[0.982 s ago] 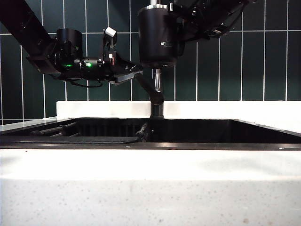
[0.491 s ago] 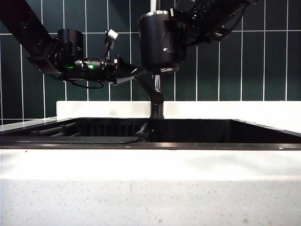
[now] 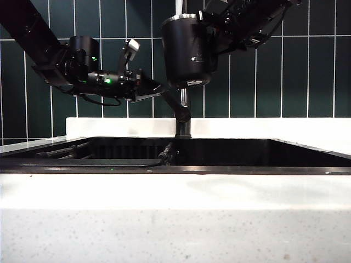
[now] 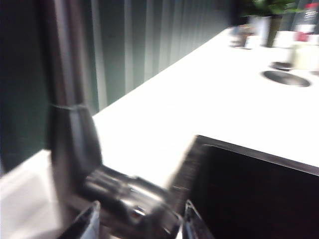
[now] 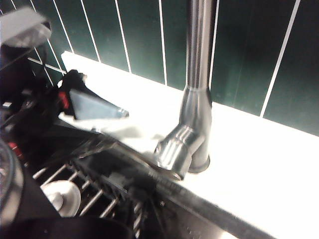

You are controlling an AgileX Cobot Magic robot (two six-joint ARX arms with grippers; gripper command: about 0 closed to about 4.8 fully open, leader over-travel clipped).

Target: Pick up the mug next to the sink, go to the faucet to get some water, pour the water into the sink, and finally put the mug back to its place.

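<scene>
High in the exterior view, the black mug [image 3: 186,49] hangs slightly tilted under a white stream of water [image 3: 179,5]. My right gripper [image 3: 212,30] is shut on the mug from the right. In the right wrist view the mug [image 5: 11,199] is a dark mass near the lens, and that gripper's fingers are hidden. The faucet [image 3: 184,98] [image 5: 199,74] [image 4: 67,74] stands behind the sink [image 3: 247,150]. My left gripper [image 3: 156,87] [image 4: 142,221] is open, its fingers [image 4: 92,221] straddling the faucet's lever [image 3: 176,105] [image 4: 129,194] [image 5: 174,154].
A white speckled countertop [image 3: 175,192] runs along the front, with a white ledge [image 3: 274,127] behind the basin and dark green tiles above. A ribbed rack [image 5: 89,194] and a drain [image 5: 62,196] lie in the sink. Bottles and a plant [image 4: 271,25] stand far off on the counter.
The left wrist has turned at the lever. A white stream of water now shows above the mug, which has tilted slightly. The right gripper keeps its hold.
</scene>
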